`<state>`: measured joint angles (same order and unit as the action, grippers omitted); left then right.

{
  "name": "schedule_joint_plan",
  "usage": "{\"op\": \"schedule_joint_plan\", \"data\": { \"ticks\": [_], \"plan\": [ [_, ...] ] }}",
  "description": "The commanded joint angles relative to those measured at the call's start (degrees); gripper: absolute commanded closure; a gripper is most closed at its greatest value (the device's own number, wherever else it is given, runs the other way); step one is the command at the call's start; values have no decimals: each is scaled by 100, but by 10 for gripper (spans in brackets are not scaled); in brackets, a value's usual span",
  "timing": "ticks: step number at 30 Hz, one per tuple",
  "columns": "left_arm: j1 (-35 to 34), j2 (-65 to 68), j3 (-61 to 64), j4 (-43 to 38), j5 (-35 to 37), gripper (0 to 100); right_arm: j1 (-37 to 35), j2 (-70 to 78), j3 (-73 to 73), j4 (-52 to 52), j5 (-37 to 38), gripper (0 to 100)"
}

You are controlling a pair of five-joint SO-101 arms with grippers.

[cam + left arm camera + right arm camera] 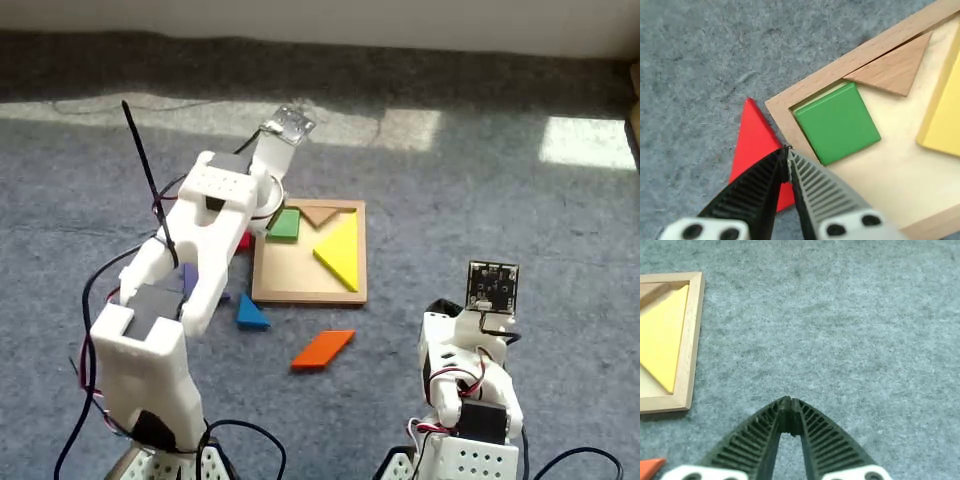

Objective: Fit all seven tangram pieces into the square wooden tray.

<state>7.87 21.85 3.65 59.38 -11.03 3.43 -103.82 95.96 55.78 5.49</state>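
1. Tray [310, 297]: sits at the centre of the surface. It holds a green square [837, 122] in the 10 o'clock corner, a plain wooden triangle [892, 67] at 12 o'clock and a yellow triangle [343, 250] at 3 o'clock.
2. Loose pieces: a red triangle [752, 145] lies against the tray's outer rim at 9 o'clock, a blue triangle [250, 313] at 7 o'clock and an orange parallelogram [322, 348] at 6 o'clock.
3. Left gripper [787, 152]: jaws closed and empty, tips over the red triangle's edge next to the rim.
4. Right gripper [789, 402]: jaws closed and empty, over bare surface at 3 o'clock of the tray.
5. Handling: the pieces appear to be thin, rigid, light painted wood lying flat. The faces are likely slick. Pinch across two opposite edges near the middle of the piece. Expect the rim to block one jaw at the red triangle, so slide that piece clear first.
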Motion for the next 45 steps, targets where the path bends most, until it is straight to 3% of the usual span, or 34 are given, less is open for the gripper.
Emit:
{"op": "schedule_joint_plan", "data": {
  "ticks": [1, 18, 35, 45],
  "plan": [
    [163, 13, -180, -97, 35, 993, 57, 48, 831, 31, 53, 991],
    [1138, -22, -101, -53, 53, 993, 57, 48, 831, 31, 53, 991],
    [48, -303, -233, 105, 62, 993, 180, 40, 831, 22, 53, 991],
    [444, 330, -303, 97, 44, 993, 180, 31, 831, 22, 53, 991]
  ]
}}
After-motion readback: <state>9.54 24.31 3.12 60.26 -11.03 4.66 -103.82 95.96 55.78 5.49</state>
